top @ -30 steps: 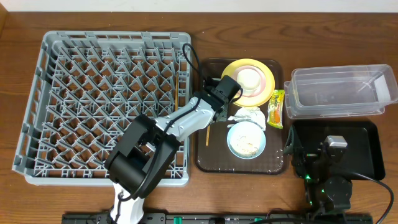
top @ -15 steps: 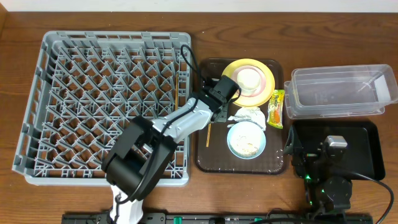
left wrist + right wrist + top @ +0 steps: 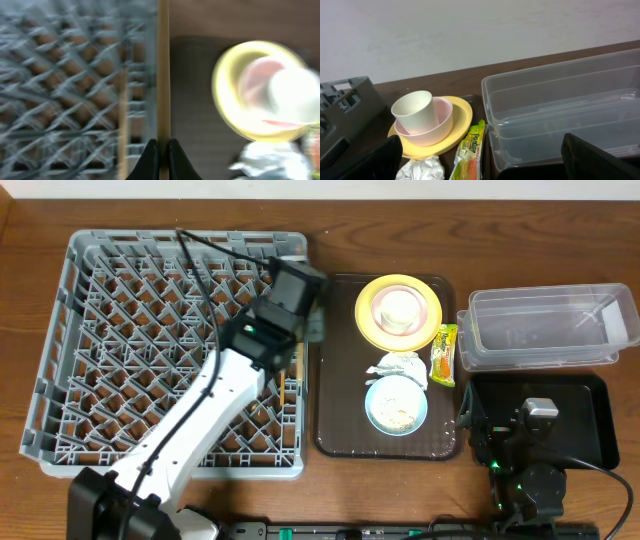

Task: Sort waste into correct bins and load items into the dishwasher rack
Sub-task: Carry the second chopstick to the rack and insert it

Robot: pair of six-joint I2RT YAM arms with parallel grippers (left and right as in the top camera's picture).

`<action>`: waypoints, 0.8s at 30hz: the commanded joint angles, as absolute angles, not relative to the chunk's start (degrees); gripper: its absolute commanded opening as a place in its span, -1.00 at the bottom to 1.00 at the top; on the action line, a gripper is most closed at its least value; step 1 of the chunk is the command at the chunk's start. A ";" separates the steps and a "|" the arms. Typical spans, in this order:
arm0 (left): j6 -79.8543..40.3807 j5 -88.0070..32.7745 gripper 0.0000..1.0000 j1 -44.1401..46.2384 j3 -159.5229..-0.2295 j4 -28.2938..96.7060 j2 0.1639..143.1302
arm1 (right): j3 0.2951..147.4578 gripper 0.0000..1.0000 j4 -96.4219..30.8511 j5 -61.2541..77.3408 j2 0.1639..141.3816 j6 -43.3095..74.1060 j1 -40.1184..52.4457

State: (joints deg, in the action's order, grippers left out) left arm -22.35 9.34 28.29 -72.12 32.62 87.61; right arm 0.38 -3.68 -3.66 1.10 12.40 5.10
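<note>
**A:** Why did the left gripper (image 3: 162,152) hang over the right edge of the dishwasher rack (image 3: 60,330)?

**B:** Its jaws were pinched tight on a chopstick (image 3: 163,75), gripped near one end. The stick ran along the rack's rim, so I judged it was being brought in for loading.

**A:** And the other things?

**B:** They sat on the tray (image 3: 335,435) right of the rack. The yellow plate (image 3: 368,330) was at the far end, the foil (image 3: 400,366) in the middle, and the blue bowl (image 3: 397,403) of scraps nearer. The wrapper (image 3: 444,353) lay beside the clear tub (image 3: 545,330).

**A:** The right gripper (image 3: 485,165)?

**B:** Its fingers were spread wide and held nothing. It was parked at the black tub (image 3: 580,395), probably to stay clear.
</note>
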 commanded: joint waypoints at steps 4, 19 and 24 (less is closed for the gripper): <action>-17.50 11.40 -0.88 23.86 -72.03 35.97 91.20 | 0.32 0.99 -3.88 -4.23 1.04 12.14 4.78; -18.06 6.72 -0.88 23.86 -71.48 35.97 97.38 | 0.32 0.99 -3.90 -4.23 1.04 12.14 4.78; -18.87 3.11 -0.88 23.86 -71.48 35.53 99.55 | 0.32 0.98 -3.90 -4.23 1.04 12.14 4.78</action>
